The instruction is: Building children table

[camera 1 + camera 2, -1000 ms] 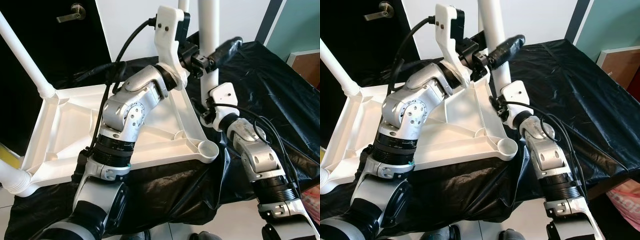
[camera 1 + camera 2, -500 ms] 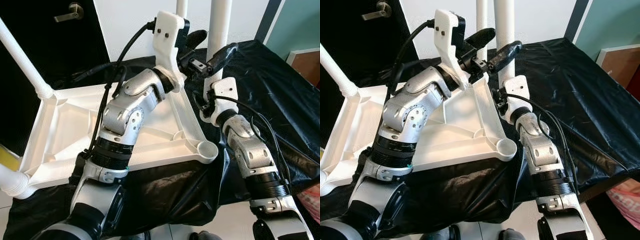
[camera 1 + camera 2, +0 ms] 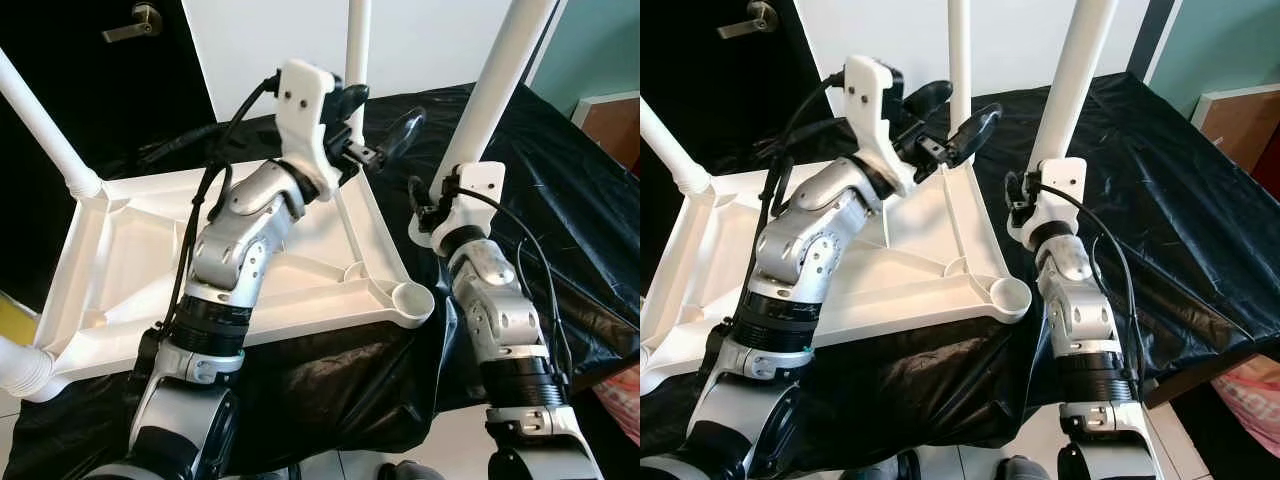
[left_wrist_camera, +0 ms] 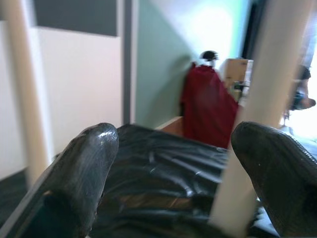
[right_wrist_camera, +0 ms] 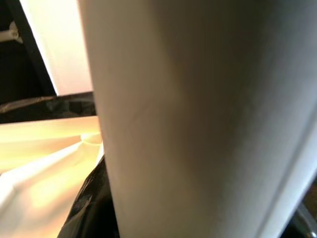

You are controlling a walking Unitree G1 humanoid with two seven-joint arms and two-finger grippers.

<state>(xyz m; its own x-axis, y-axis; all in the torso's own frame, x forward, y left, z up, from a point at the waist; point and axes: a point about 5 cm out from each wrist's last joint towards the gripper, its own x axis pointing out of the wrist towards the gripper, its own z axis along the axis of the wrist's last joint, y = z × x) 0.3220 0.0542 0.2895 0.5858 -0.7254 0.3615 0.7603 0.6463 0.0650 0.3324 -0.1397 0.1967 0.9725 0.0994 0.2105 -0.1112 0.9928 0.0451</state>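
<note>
**Robot holds loose leg beside upturned children's table**

Head views: A white plastic tabletop [image 3: 120, 270] lies upside down on a surface draped in black sheeting [image 3: 560, 200], its ribbed underside facing up. A fitted leg [image 3: 45, 125] rises from its far left corner, and another leg [image 3: 959, 55] stands at its far right corner. An empty round socket [image 3: 412, 300] sits at the near right corner, at the sheeting's front edge. The left gripper [image 3: 375, 125] is raised over the tabletop's far right corner, its two black fingers spread apart with nothing between them; the upright far-right leg stands just beside them. To the right of the tabletop, a loose white leg [image 3: 490, 95] leans up and to the right, its lower end at the right gripper [image 3: 1025, 195], apart from the empty socket. A dark door [image 3: 100, 60] with a lever handle [image 3: 130, 25] stands behind on the left.

Left wrist view: The two black fingertips [image 4: 84, 168] are well apart. A white leg [image 4: 257, 119] crosses in front of the black sheeting, close beside one fingertip; whether they touch cannot be told.

Right wrist view: The white leg [image 5: 198, 119] stands right against the camera. The fingers cannot be made out here, so their grip cannot be told. The tabletop's edge [image 5: 44, 158] and black sheeting lie beyond.
</note>
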